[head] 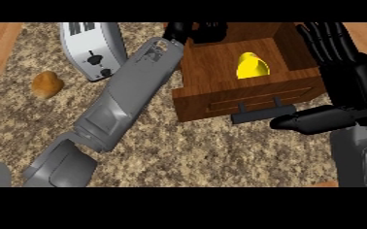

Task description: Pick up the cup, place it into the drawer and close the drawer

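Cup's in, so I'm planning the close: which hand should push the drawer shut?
Right, probably. The right hand is open beside the drawer front, thumb near its handle; the left hand sits at the drawer's far back corner.

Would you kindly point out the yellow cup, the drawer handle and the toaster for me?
yellow cup (252, 67): head view, on its side wall, inside the open drawer.
drawer handle (263, 114): head view, middle of the dark bar.
toaster (90, 46): head view, on its silver body.
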`<action>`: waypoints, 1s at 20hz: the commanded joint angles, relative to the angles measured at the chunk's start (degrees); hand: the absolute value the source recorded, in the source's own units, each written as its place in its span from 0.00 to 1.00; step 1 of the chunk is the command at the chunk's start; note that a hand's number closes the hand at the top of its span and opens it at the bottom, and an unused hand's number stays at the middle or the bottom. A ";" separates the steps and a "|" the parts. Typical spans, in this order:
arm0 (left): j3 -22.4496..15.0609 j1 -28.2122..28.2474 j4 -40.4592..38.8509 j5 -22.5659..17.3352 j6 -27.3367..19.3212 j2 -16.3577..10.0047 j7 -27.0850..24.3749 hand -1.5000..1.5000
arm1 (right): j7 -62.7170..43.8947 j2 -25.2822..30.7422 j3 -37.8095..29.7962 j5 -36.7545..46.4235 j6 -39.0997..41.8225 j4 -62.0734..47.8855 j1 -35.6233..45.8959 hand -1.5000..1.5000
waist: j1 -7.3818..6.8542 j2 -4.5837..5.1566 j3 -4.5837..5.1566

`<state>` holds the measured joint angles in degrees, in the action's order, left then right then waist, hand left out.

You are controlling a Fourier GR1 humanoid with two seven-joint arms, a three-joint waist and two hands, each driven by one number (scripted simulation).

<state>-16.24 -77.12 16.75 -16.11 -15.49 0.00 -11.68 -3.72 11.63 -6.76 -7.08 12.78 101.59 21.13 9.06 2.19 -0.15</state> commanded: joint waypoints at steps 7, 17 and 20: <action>-1.45 4.85 2.44 -7.77 0.14 0.00 -6.16 0.00 | -1.31 -1.49 4.60 -5.64 5.93 0.37 2.81 0.00 | 3.37 1.00 0.12; 1.99 4.08 6.57 -17.44 0.37 0.00 -14.86 0.00 | -6.09 6.64 13.73 -10.28 23.82 -0.33 0.29 1.00 | 0.04 -0.29 0.15; 1.53 4.43 6.53 -19.13 -1.62 0.00 -16.09 0.00 | -8.34 9.93 16.41 -5.36 25.76 -0.24 -0.95 1.00 | -1.65 -0.86 0.14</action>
<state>-14.96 -72.36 22.87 -32.85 -15.47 0.00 -26.12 -10.27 17.27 6.76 -15.75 34.08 101.47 22.19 9.19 1.95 0.02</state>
